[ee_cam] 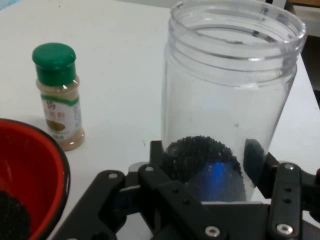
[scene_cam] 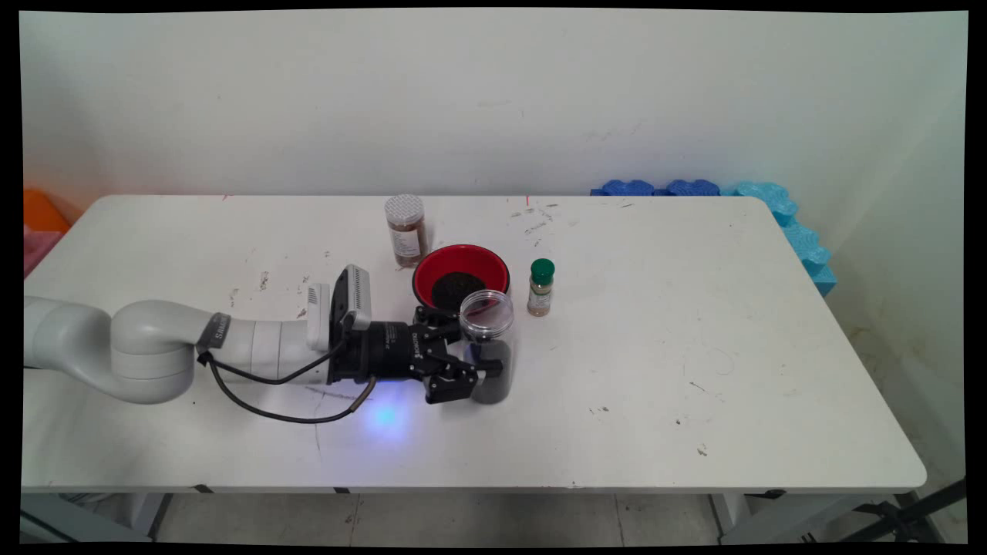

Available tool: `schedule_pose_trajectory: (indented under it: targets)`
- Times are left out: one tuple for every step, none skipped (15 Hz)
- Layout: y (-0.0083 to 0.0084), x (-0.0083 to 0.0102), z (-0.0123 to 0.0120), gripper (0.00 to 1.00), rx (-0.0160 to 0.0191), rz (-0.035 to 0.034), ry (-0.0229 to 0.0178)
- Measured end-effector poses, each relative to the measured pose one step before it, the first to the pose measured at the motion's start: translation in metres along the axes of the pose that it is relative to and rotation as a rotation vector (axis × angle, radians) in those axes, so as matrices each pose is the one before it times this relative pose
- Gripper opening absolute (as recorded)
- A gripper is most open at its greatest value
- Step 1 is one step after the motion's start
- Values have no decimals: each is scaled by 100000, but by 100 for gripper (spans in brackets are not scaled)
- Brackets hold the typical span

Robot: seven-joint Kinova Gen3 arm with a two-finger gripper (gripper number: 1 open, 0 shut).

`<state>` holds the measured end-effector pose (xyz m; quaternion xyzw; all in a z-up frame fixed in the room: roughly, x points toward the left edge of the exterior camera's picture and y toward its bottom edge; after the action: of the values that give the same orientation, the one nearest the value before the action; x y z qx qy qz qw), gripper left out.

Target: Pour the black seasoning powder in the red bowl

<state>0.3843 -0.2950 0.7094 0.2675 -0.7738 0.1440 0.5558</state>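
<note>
A clear plastic jar [scene_cam: 488,347] [ee_cam: 230,100] without a lid stands upright on the white table [scene_cam: 694,370], with dark grains in its bottom. My gripper [scene_cam: 482,364] [ee_cam: 205,165] lies low and level over the table, shut on the jar's lower part, one finger on each side. Just behind the jar stands a red bowl [scene_cam: 460,274] [ee_cam: 30,170] holding a heap of the same dark grains. A small spice bottle with a green cap [scene_cam: 541,287] [ee_cam: 59,95] stands to the bowl's right.
A taller jar with a white patterned lid and brown contents [scene_cam: 405,230] stands behind the bowl on its left. Blue foam pieces [scene_cam: 771,208] line the table's far right corner. An orange thing [scene_cam: 42,212] shows at the far left.
</note>
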Motion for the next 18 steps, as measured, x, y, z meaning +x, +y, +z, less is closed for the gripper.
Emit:
schedule_pose_trajectory:
  targets:
    - [-10,51,57,0,-40,450,-77]
    - [-5,37,30,0,-48,316,-112]
    - [0,24,9,0,-24,196,-76]
    - [2,43,0,0,-75,154,-147]
    - [7,75,-15,0,-84,158,-102]
    - [32,148,-49,0,-234,-197,-239]
    - [43,185,-51,0,-346,-330,-196]
    - [40,141,-44,0,-282,-286,-171]
    - [81,248,-80,0,-610,-628,-345]
    - [109,317,-140,0,-722,-788,-483]
    - [117,287,-136,0,-682,-670,-488]
    - [145,409,-202,0,-631,-498,-351]
    - [134,558,-212,0,-559,13,21]
    - [110,523,-207,0,-367,30,160]
    - [105,595,-232,0,-364,-54,204]
    - [86,613,-226,0,-359,-10,323]
    - [65,506,-196,0,-335,-43,202]
    - [23,329,-123,0,-189,-28,135]
